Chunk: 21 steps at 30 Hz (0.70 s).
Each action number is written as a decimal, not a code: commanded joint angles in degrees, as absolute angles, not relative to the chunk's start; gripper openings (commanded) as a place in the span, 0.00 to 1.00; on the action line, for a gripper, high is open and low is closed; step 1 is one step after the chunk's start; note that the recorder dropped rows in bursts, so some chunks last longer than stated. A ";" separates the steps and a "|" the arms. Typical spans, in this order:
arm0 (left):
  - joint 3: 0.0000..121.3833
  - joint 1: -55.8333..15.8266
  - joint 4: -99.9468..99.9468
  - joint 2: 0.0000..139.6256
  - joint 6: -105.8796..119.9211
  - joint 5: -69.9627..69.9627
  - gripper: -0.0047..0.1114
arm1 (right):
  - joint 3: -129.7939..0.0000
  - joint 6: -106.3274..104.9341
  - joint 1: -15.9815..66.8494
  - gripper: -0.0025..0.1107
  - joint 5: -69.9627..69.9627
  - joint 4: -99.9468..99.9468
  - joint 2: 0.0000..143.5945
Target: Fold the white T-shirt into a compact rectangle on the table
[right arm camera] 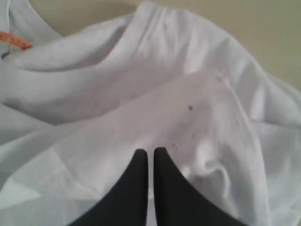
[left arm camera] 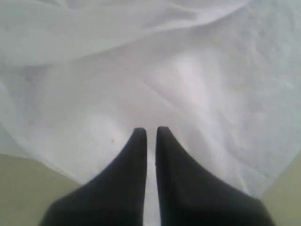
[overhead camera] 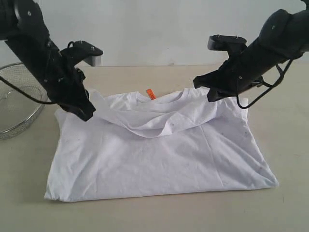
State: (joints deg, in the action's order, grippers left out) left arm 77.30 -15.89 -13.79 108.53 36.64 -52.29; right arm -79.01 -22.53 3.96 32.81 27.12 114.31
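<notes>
White T-shirt (overhead camera: 159, 154) on table (overhead camera: 285, 212); left tool (left arm camera: 150, 129) nearly closed, empty above cloth; right tool (right arm camera: 150, 150) likewise, fold lying on shirt.

The left arm (overhead camera: 43, 63) is slanting down from the far left toward the middle, its gripper (overhead camera: 86, 112) pointing down and slightly rightward. The right arm (overhead camera: 275, 38) is slanting down from the far right, its gripper (overhead camera: 212, 94) pointing down and leftward. Both grippers are sitting at about the same height, well apart from each other. In the left wrist view the black fingers (left arm camera: 134, 160) are lying almost together, only a thin slit showing, empty above the shirt (overhead camera: 159, 154). In the right wrist view the fingers (right arm camera: 167, 188) are standing just as close, likewise empty above cloth
</notes>
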 commanded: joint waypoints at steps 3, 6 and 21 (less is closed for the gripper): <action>70.21 -16.05 -14.32 108.52 36.66 -48.49 0.08 | -86.20 -22.39 3.97 0.02 37.57 27.15 120.16; 68.40 -16.05 -14.32 108.52 36.66 -47.57 0.08 | -86.96 -22.39 3.97 0.02 37.57 26.67 121.23; 67.93 -16.05 -14.32 108.52 35.59 -45.86 0.08 | -86.96 -19.03 3.84 0.02 33.87 21.72 122.87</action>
State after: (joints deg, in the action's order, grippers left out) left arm 68.26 -15.89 -13.79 108.53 36.25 -46.24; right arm -86.62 -21.01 3.96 36.35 23.96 122.53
